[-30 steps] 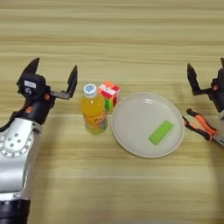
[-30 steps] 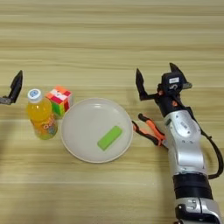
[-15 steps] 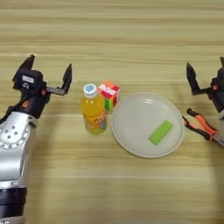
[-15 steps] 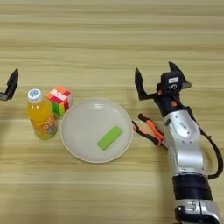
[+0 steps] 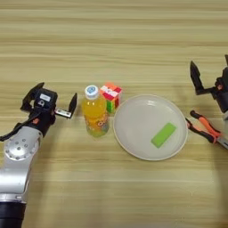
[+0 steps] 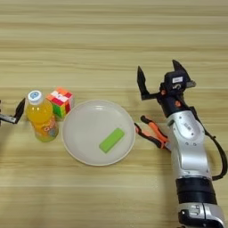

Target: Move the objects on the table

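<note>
The wooden desk (image 5: pixel 114 40) fills both views, its grain running in long stripes from side to side; near the middle sits a round cream plate (image 6: pixel 84 129), and a flat green block (image 6: pixel 111 140) lies inside it, toward the plate's right half, set on a slant; just left of the plate stands a small bottle of orange juice (image 5: pixel 94 116) with a white cap, upright, its base close to the plate's rim but not clearly touching it; a multicoloured puzzle cube (image 5: pixel 111 96) rests just behind and to the right of the bottle, nearly against it, and near the plate's upper left edge; to the right of the plate lie the orange-handled pliers (image 6: pixel 152 133), flat on the desk with the handles spread and pointing toward the plate, close to its rim; the left gripper (image 5: pixel 52 102) is at the left of the desk, level with the bottle and just left of it, its two black fingers (image 5: pixel 72 105) spread wide apart with nothing between them, the nearer one a small gap from the bottle's side; the silver left forearm runs down to the lower left corner; the right gripper (image 6: pixel 162 80) is above the pliers, right of the plate, its fingers (image 6: pixel 141 82) also spread wide and holding nothing, apart from the pliers and the plate; its silver arm runs down to the bottom edge.
</note>
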Action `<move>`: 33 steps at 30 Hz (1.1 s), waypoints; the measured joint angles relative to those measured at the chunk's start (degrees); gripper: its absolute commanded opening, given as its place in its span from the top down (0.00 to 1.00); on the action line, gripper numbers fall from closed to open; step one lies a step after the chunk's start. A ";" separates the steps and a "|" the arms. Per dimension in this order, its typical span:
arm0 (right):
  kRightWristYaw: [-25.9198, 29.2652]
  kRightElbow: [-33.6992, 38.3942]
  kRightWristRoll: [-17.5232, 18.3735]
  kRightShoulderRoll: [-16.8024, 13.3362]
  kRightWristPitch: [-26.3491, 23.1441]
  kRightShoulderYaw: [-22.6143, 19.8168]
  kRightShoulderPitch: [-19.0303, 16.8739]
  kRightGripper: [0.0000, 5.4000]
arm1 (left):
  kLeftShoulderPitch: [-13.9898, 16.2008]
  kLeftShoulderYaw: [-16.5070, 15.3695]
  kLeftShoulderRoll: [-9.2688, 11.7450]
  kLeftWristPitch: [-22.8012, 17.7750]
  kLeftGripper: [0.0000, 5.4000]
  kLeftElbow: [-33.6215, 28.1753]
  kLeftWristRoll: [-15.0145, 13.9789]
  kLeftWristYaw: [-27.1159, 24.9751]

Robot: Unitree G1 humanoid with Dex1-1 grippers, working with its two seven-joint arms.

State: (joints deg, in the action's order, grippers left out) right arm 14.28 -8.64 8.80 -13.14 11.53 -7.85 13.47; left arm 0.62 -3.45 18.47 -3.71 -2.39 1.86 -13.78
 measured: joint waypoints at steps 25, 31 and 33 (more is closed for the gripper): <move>0.12 1.20 0.69 -0.01 -0.99 -0.08 0.00 0.00 | 2.99 7.26 3.48 -0.40 0.00 -1.07 7.14 -3.39; 0.12 1.59 0.75 -0.02 -1.08 -0.08 0.00 0.00 | 3.05 8.67 4.11 -0.36 0.00 -1.15 7.63 -4.61; 0.13 1.81 0.84 -0.02 -1.18 -0.08 0.00 0.00 | 3.09 8.96 4.65 -0.35 0.00 -1.15 7.78 -5.18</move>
State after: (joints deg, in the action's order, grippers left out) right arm 14.41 -6.83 9.65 -13.16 10.34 -7.93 13.47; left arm 3.71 5.51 23.12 -4.06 -3.54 9.64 -18.96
